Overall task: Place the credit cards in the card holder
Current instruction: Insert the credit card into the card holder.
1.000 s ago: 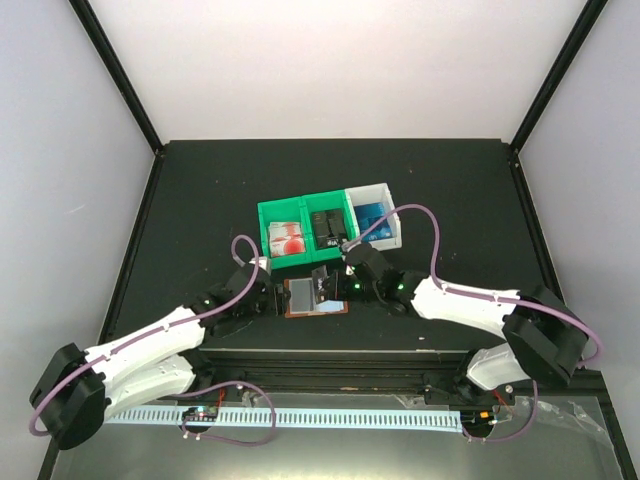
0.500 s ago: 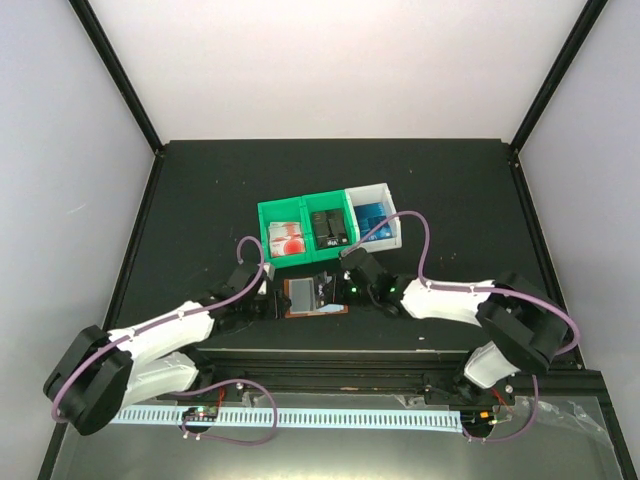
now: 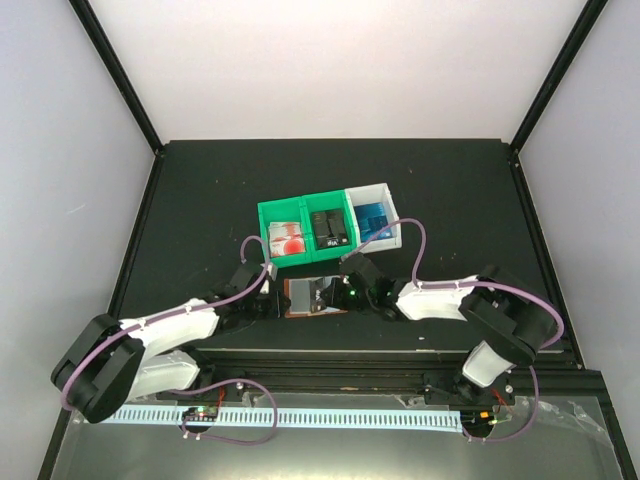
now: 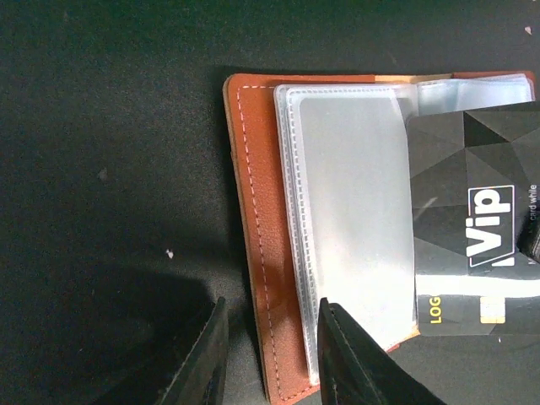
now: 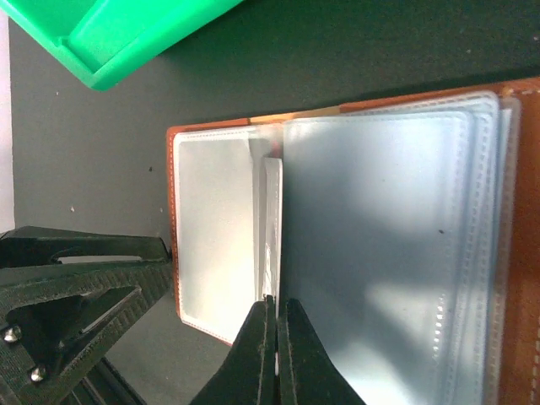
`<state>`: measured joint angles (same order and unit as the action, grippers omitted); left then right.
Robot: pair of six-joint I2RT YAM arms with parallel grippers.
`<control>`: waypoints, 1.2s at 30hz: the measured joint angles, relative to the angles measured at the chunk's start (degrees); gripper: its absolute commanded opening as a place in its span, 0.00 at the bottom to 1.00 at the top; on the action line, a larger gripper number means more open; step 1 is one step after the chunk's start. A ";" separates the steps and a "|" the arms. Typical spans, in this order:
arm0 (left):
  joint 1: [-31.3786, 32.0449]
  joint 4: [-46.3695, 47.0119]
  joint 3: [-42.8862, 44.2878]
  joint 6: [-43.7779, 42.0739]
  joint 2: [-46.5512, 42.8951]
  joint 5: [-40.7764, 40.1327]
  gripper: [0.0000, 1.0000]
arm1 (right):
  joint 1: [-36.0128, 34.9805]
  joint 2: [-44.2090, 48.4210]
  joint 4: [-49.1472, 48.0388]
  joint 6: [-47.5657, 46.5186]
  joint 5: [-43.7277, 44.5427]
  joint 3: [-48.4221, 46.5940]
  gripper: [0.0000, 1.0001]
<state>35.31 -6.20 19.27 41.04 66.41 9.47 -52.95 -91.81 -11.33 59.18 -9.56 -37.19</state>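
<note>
Lower and closer to the left arm than a second ago, the right gripper (image 5: 274, 327) and its black card (image 4: 472, 219), with the card tipped from near upright toward flat over the open wallet (image 4: 253, 211). Pinches the card hard between closed fingers by one end, leaving the far end free to lead into a slot. Shows edge-on in the right wrist view as a pale sliver between two leaves of the clear pockets (image 4: 354, 211), seemingly lined up with a slot near the fold; cannot be told whether already inside or only lying on top. Stands with fingers a little apart and nothing grasped, the left gripper (image 4: 272, 359), astride the wallet's outer leather edge, one finger over the bare table (image 3: 200, 220), the other over the first clear pocket. Looks placed to pin the wallet flat and keep it from sliding as the card pushes in, though contact cannot be confirmed. Lies spread open at the near edge of the table, between the two arms and just in front of the green bin (image 5: 126, 42). Leaves more to do: a red-and-white card (image 3: 288, 238) and a second black card (image 3: 330, 228) in the green bin, a blue card (image 3: 372, 215) in the white bin (image 3: 367, 188) beside it. Calls, most likely, for a slow, shallow push along the pocket, since a steep angle could buckle the thin plastic leaf.
</note>
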 measured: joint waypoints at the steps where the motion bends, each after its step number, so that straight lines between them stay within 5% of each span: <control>1: 0.00 0.11 0.00 0.00 0.09 0.00 0.30 | 0.00 -0.07 -0.11 0.35 0.02 0.28 0.01; 36: -0.02 -0.35 0.00 -0.39 0.00 -0.26 0.28 | 0.52 -10.03 -11.85 1.99 -4.15 -2.54 0.02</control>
<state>35.29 -6.55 19.27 40.64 66.41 9.21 -52.42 -101.84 -23.18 61.17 -13.72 -39.72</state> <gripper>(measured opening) 0.279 0.016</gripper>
